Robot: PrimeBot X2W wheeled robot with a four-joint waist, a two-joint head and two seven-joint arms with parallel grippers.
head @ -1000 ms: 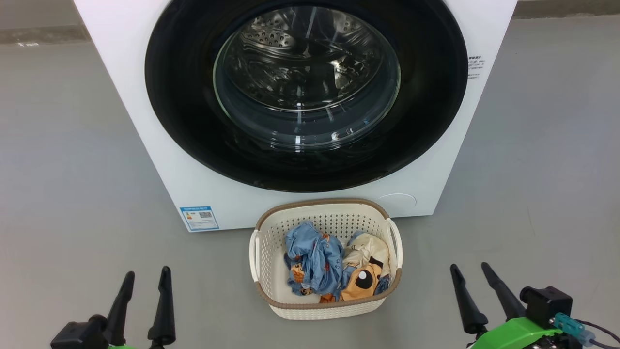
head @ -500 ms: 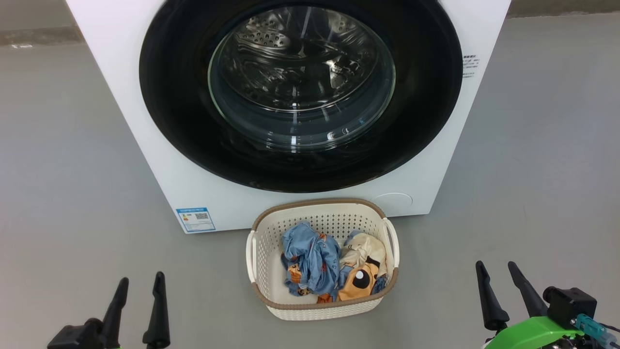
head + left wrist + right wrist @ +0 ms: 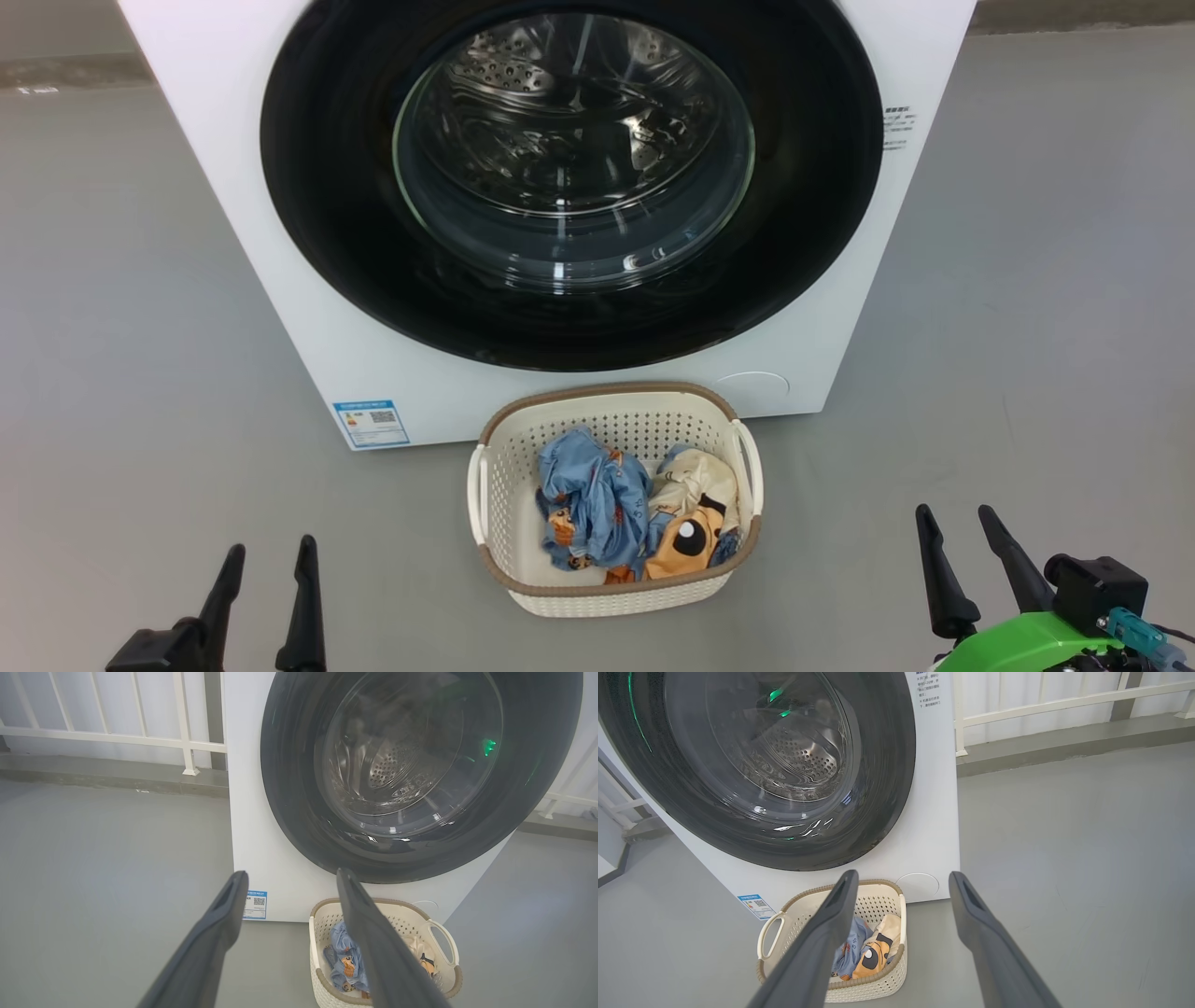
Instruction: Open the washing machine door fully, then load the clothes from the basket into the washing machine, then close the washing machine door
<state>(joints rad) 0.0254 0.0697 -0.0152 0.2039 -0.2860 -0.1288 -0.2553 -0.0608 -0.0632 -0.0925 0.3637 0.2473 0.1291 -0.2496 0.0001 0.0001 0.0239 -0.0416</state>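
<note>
The washing machine point(image 3: 439, 401) filled the upper middle of the head view, its white front facing me. Its door point(image 3: 327, 187), the glossy black ring round the glass bowl, lay shut against that front, so opening it was my first job. I could make out no handle or recess on the rim. I judged it best to find the catch side before reaching, hook one finger behind that edge, and pull along the door's own arc rather than straight back.

The grey floor point(image 3: 112, 327) lay bare at the left and right of the frame, leaving room for either arm to come round. The basket point(image 3: 611, 387) stood on the floor at lower centre, just in front of the machine and below the door's lower edge. I judged the door would swing above it, though my forearm might clip its rim. The clothes point(image 3: 597, 495) lay bunched inside it.

My left end effector point(image 3: 272, 546) at lower left and my right end effector point(image 3: 953, 511) at lower right hung with fingers spread, holding nothing, well apart from everything.
</note>
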